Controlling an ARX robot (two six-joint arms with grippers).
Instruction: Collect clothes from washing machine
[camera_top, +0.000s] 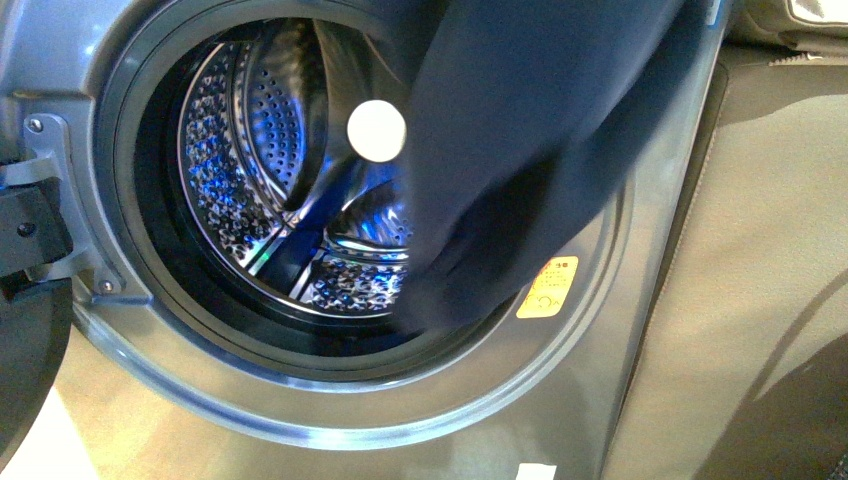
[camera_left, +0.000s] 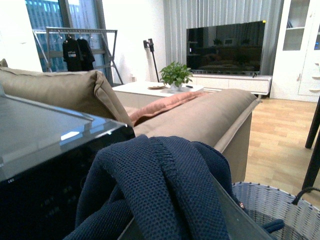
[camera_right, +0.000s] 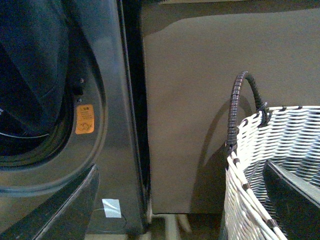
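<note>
Washing machine (camera_top: 640, 330) first, since the clothes (camera_top: 520, 130) aren't fully out of it. The garment hangs across the upper right edge of the round mouth. Its lower end dips back inside at the mouth's lower right edge, just left of the yellow sticker (camera_top: 547, 287). The left gripper (camera_left: 227, 210) has the cloth bunched over it, up level with the machine's top edge. The jaws are buried under fabric, so I'm judging the grip from how the cloth hangs. The right gripper (camera_right: 181, 167) is spread wide with nothing in it, low down between the machine's right corner and the basket (camera_right: 280, 145).

How I'd do it: lift up and away from the mouth until the trailing end clears the rim, then carry it right to the basket. Go high, because a soft piece like this probably sags and drags. I'd also drop it into the middle so it misses the basket's loop handle (camera_right: 245, 105).

Materials, big to small:
- The machine has a smooth grey metal front and a dark rim round the mouth.
- The drum (camera_top: 240, 150) is shiny perforated steel.
- The clothes are dark navy, a chunky open knit with a ribbed seam, floppy and folding on itself.
- The basket is a stiff grey-and-white weave, rounded and open-topped, with a dark wrapped handle.
- The sticker is small, flat and glossy.
</note>
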